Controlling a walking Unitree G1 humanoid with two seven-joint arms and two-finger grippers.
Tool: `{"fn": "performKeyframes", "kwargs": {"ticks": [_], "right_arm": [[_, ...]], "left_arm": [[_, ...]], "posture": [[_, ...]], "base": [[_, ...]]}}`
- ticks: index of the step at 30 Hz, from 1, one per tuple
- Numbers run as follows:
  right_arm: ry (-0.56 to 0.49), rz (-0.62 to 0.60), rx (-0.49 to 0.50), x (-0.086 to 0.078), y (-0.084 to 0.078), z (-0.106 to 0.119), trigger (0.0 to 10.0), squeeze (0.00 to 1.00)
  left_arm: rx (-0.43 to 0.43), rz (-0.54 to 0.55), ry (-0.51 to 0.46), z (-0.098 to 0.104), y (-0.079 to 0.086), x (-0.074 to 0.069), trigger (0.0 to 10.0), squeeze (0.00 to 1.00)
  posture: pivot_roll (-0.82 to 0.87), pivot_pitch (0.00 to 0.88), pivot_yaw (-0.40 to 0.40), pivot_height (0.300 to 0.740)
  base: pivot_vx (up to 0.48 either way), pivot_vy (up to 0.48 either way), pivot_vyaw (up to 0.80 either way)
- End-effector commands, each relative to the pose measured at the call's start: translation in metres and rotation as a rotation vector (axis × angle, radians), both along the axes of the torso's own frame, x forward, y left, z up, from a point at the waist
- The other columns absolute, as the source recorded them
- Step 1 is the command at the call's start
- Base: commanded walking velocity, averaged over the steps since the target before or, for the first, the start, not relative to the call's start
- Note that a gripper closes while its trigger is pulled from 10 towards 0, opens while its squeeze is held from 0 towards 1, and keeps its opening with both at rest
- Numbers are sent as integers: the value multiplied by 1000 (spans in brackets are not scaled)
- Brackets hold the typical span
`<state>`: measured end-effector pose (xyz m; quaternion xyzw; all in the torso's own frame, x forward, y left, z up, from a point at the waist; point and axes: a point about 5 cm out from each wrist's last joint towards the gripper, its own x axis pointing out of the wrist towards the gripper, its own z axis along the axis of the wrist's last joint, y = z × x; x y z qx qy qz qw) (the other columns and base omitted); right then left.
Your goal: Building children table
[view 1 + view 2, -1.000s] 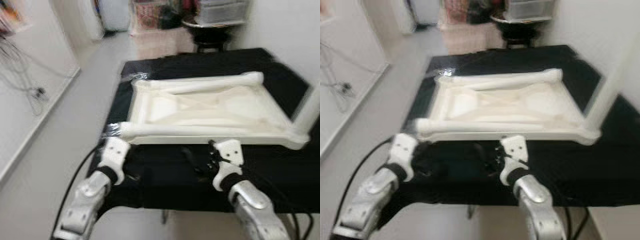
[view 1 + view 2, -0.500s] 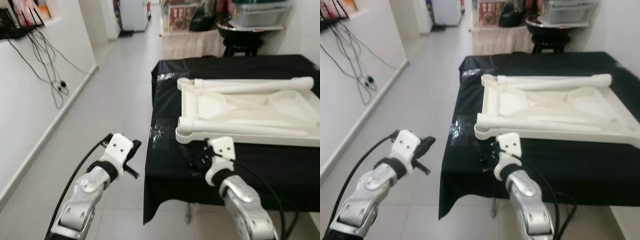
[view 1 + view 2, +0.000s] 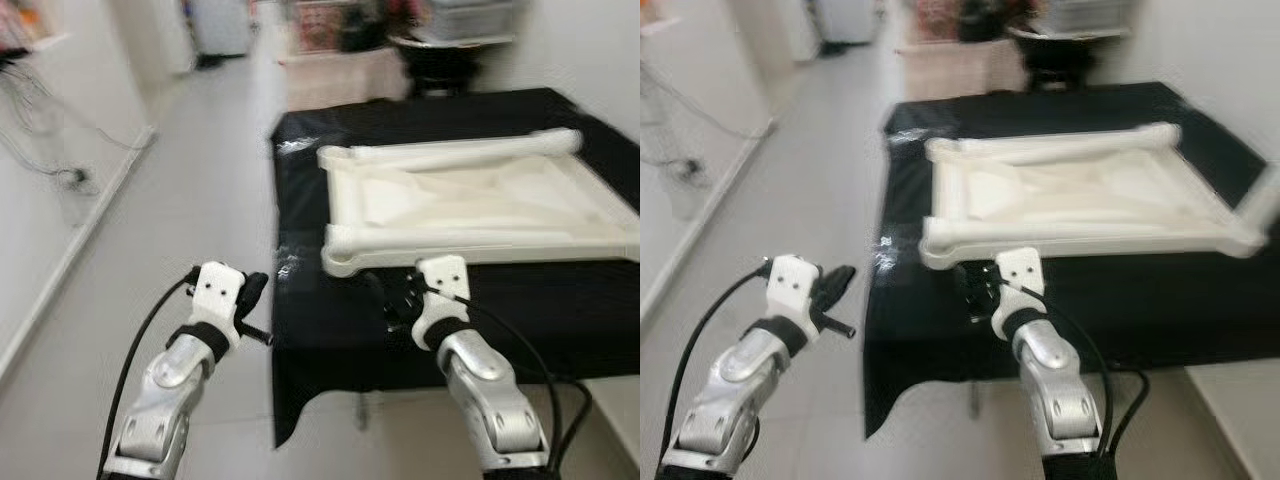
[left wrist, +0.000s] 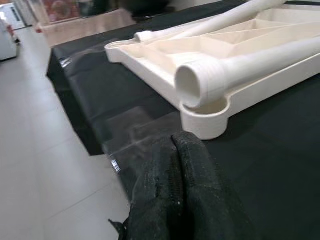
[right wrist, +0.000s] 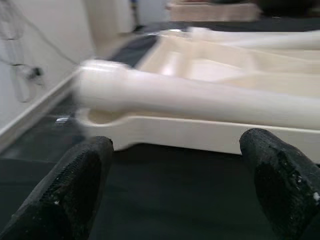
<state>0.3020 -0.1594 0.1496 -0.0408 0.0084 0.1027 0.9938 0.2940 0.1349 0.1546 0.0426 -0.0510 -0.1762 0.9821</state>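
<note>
The right tool (image 3: 392,298) sits at centre frame with its fingers (image 5: 75,185) spread wide apart, empty, just short of the near rail of the white table frame (image 3: 480,200). The left tool (image 3: 252,292), lower left, has its fingers pressed together over the grey floor (image 3: 180,230). The frame lies flat on the black-covered desk (image 3: 330,320), upper right.

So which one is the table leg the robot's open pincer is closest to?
Find the black-covered table, then the white upside-down tabletop lying on it. Two white round legs lie across that tabletop; it is the near leg, along the edge facing the robot, just beyond the open right pincer. The other leg lies along the far edge.
</note>
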Motion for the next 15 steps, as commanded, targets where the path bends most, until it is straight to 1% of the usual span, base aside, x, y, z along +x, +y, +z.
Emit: {"fn": "performKeyframes", "kwargs": {"ticks": [1,6,10,13,15], "right_arm": [[4,26,-12,1,7,-2,10000,0],[-9,41,24,3,9,-2,10000,0],[-17,33,16,3,8,-1,10000,0],[-14,39,27,3,9,-2,10000,0],[-19,46,40,3,9,-1,10000,0]], "left_arm": [[19,7,16,-6,4,-1,10000,0],[36,-6,6,-6,2,-1,10000,0],[44,-18,1,-5,1,-1,10000,0],[45,-20,0,-5,1,-1,10000,0],[48,-22,-2,-4,1,-1,10000,0]], "posture": [[-159,81,52,740],[-156,81,55,740],[-157,83,57,740],[-157,83,57,740],[-155,84,57,740]], "base": [[255,0,0],[308,0,-800],[349,0,0],[358,0,0],[364,0,-694]]}}
